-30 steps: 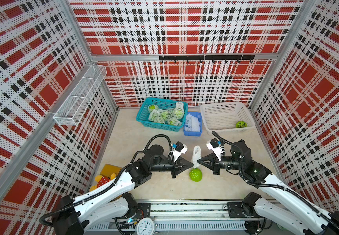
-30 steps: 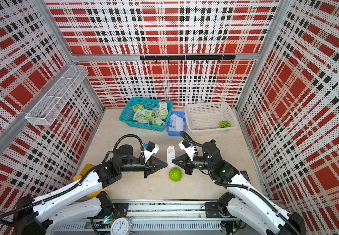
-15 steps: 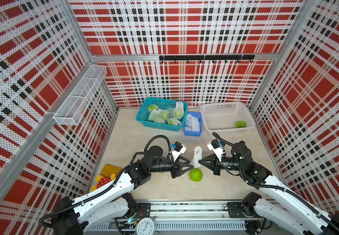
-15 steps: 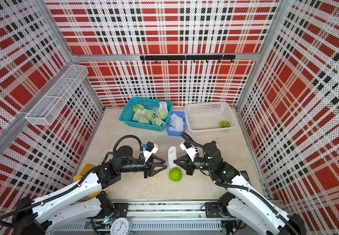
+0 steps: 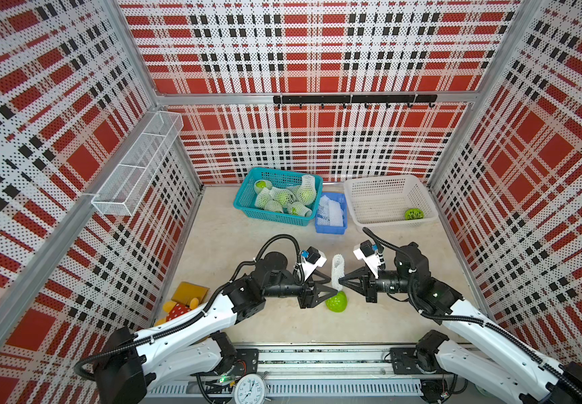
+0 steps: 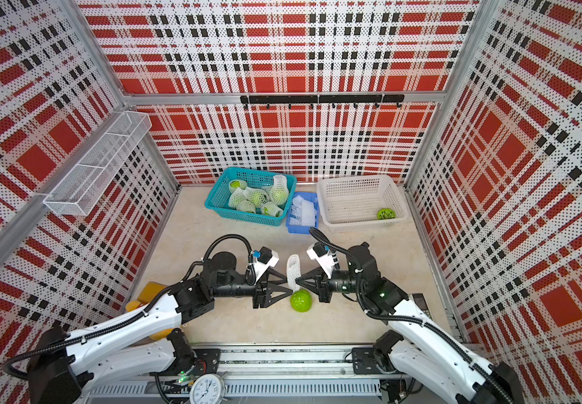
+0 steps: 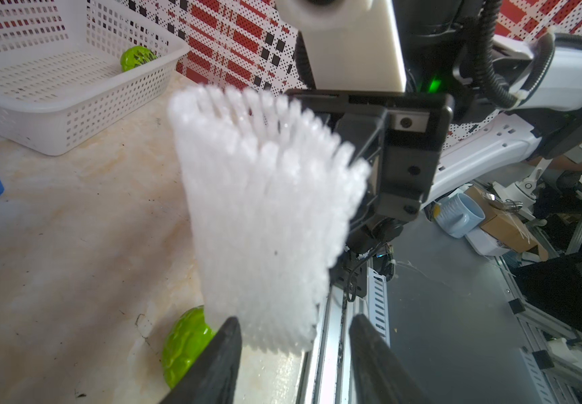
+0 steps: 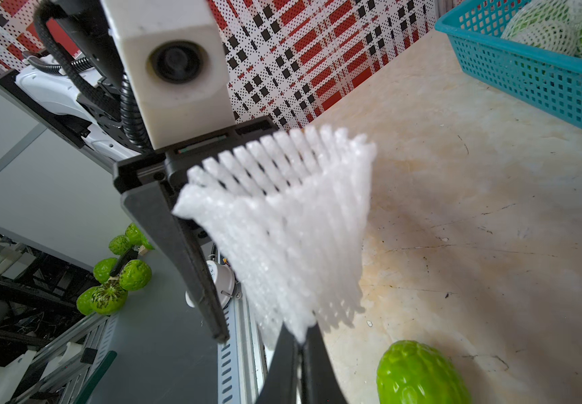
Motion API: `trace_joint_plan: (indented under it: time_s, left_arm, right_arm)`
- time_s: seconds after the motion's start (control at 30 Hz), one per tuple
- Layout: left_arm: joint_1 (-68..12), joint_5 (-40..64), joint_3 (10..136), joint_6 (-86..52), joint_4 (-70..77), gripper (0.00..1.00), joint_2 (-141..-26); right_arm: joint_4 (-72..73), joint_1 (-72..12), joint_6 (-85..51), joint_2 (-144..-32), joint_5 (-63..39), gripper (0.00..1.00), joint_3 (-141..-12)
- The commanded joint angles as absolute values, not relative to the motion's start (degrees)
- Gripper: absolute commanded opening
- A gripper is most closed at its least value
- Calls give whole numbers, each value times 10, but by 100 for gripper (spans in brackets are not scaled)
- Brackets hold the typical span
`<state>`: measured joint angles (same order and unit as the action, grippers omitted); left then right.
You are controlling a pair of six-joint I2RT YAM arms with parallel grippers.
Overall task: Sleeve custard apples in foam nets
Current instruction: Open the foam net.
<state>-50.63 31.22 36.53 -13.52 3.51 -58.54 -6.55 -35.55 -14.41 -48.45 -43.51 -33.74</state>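
Beige tabletop point(image 5: 247, 252) inside red plaid walls; one bare custard apple point(image 5: 336, 301) near centre; one foam net point(image 5: 337, 269) upright just above, lower corner pinched by closed right gripper point(image 8: 302, 332); left gripper point(image 7: 293, 318) half open at net's lower end, holding nothing; far: teal basket point(image 5: 247, 185), about six sleeved fruits point(image 5: 284, 197); white basket point(image 5: 387, 180), one green object point(image 5: 414, 214).

Foam net point(image 5: 337, 269) (aloft) near custard apple point(image 5: 336, 302)

Far across my bench point(image 5: 247, 245) I see a teal basket point(image 5: 272, 217), a little blue bin point(image 5: 331, 229) and a white basket point(image 5: 387, 190) — a round clock point(image 5: 249, 388) sits close by me.
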Motion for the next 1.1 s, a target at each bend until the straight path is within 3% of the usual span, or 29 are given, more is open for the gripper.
trace_joint_plan:
  time_s: [0.0, 0.23, 0.5, 0.77, 1.07]
  left_arm:
    - [-510, 316, 382, -133, 57, 43, -587]
    - [-510, 304, 377, -135, 57, 19, -579]
    - [-509, 285, 369, -135, 56, 0, -573]
    - [-510, 233, 354, -134, 47, 0, -569]
    - [-532, 201, 315, -140, 101, 0, -619]
  right_arm:
    - [-43, -354, -138, -481, -441, 0, -333]
    - [-62, -354, -127, -477, -428, 0, -337]
    - [-75, -354, -124, -463, -402, 0, -335]
    - [-103, -354, -114, -450, -338, 0, -331]
    - [-75, -356, -127, -468, -339, 0, -293]
